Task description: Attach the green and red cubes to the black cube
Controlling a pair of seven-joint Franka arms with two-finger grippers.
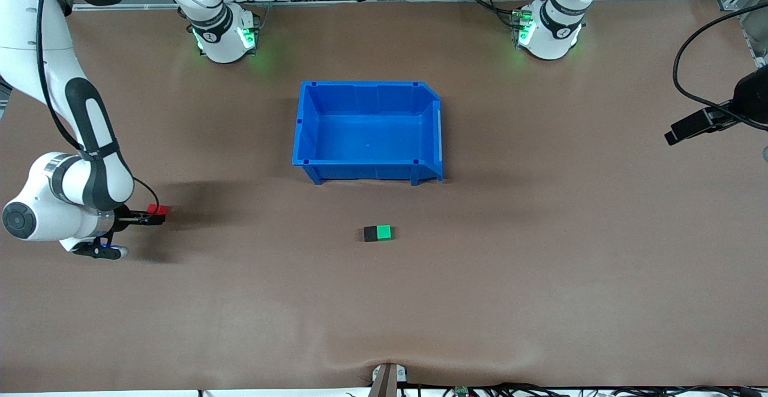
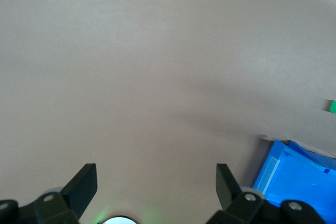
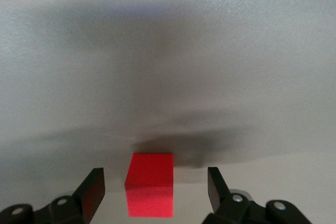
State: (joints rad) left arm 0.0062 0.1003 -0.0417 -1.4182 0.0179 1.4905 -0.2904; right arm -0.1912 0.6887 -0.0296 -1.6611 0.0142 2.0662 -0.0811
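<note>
I see the right end effector (image 1: 157, 214) low at the right arm's end of the desk (image 1: 540, 277), its fingers straddling the red cube (image 1: 158, 209). In the right wrist view the red cube (image 3: 150, 191) sits between the 2 fingers (image 3: 92, 190) with a gap on each side, so the jaws are apart and not yet touching it; the lower edge of the cube is just inside the frame.

The green cube (image 1: 383, 232) and the black cube (image 1: 371, 234) lie touching side by side, nearer the front camera than the blue bin (image 1: 367, 172), the green one toward the left arm's end.

The left end effector (image 2: 156, 182) waits with fingers spread wide over bare desk at the left arm's end; in the front view I only catch part of it at the frame edge. Its wrist view cuts off the bin (image 2: 299, 182) at a corner and shows just a sliver of green (image 2: 332, 106).

I can read no writing on the cubes or bin.
</note>
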